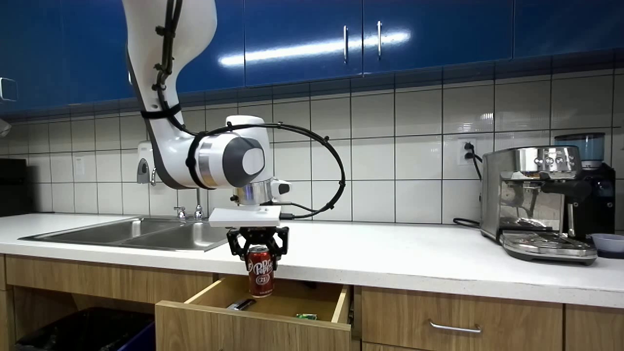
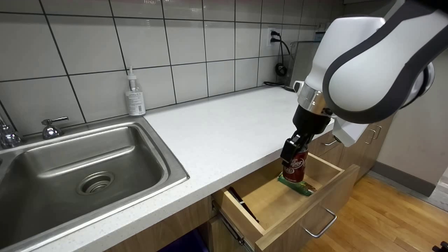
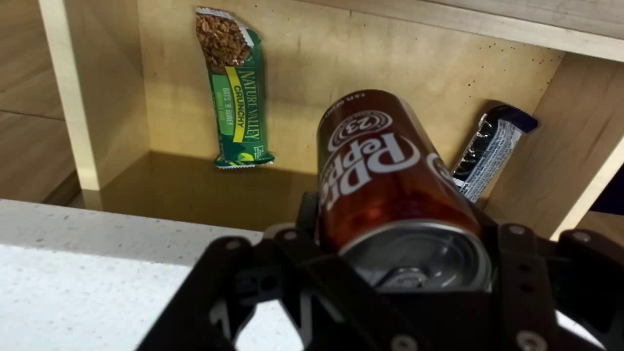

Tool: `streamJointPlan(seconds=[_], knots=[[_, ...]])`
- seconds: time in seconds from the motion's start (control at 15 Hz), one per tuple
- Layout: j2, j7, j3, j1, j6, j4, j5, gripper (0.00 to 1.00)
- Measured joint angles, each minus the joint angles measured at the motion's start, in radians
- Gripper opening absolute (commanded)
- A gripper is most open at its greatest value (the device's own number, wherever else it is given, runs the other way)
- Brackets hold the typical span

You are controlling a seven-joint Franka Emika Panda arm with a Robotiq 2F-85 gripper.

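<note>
My gripper [image 1: 262, 265] is shut on a red Dr Pepper can [image 1: 261, 280], one finger on each side near its top. The can also shows in an exterior view [image 2: 295, 171] and in the wrist view [image 3: 380, 165]. It hangs nearly upright over an open wooden drawer [image 1: 253, 319], its lower part within the drawer's opening. A green granola bar [image 3: 239, 107] lies on the drawer floor at the left of the wrist view. A dark wrapped bar [image 3: 492, 151] lies beside the drawer's side wall at the right, partly hidden by the can.
The white countertop [image 2: 224, 133] edge runs just behind the drawer. A steel sink [image 2: 94, 182] is set in it, with a soap bottle [image 2: 135, 94] behind. An espresso machine [image 1: 531, 204] stands on the counter. A dark bin [image 1: 87, 329] sits below, beside the drawer.
</note>
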Motion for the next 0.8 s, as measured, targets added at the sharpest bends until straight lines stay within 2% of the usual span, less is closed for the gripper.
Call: streamJointPlan(seconds=[0.8], knots=[[0.081,-0.004,0.006,-0.016,0.062,0.002,0.003,0.39]])
